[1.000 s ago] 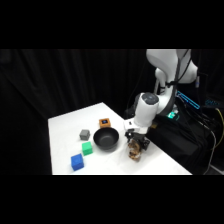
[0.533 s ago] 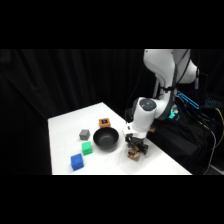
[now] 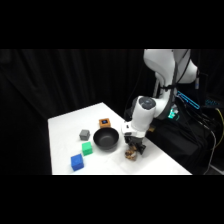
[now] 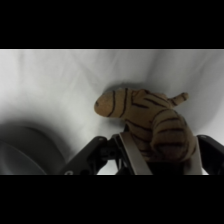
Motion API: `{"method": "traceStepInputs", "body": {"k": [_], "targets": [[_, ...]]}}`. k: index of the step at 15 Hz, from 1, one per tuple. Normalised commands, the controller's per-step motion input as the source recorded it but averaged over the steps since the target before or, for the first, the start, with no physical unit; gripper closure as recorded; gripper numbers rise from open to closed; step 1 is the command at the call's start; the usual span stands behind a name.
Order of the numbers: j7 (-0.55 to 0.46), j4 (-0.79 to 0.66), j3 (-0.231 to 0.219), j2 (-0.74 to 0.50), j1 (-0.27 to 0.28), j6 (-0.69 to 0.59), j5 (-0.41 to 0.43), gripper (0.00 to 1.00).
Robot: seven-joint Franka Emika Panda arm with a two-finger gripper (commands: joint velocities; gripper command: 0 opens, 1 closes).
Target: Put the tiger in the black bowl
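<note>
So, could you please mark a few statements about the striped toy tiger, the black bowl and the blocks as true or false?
1. The tan striped toy tiger lies inside the round black bowl. False: it is outside the bowl, beside it.
2. The robot's hand is at the tiger. True.
3. The black bowl holds a green block. False: the small green cube sits on the white table beside the bowl.
4. A blue cube sits near the table's front edge. True.
5. A small grey block sits on the table. True.
</note>
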Motion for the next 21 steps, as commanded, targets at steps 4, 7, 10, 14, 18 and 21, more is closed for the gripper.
{"method": "traceStepInputs", "body": {"k": [4, 7, 10, 14, 18, 21], "targets": [[-0.17, -0.03, 0.177, -0.38, -0.154, -0.32, 0.250, 0.97], [-0.43, 0.01, -0.042, -0.42, 0.065, -0.36, 0.506, 0.94], [-0.32, 0.08, -0.056, -0.35, -0.005, -0.38, 0.293, 0.95], [-0.30, 0.18, -0.078, -0.22, -0.126, -0.32, 0.186, 0.95], [-0.40, 0.26, -0.085, -0.04, -0.229, -0.23, 0.260, 0.95], [-0.33, 0.26, -0.053, 0.11, -0.172, -0.12, 0.247, 0.95]]}}
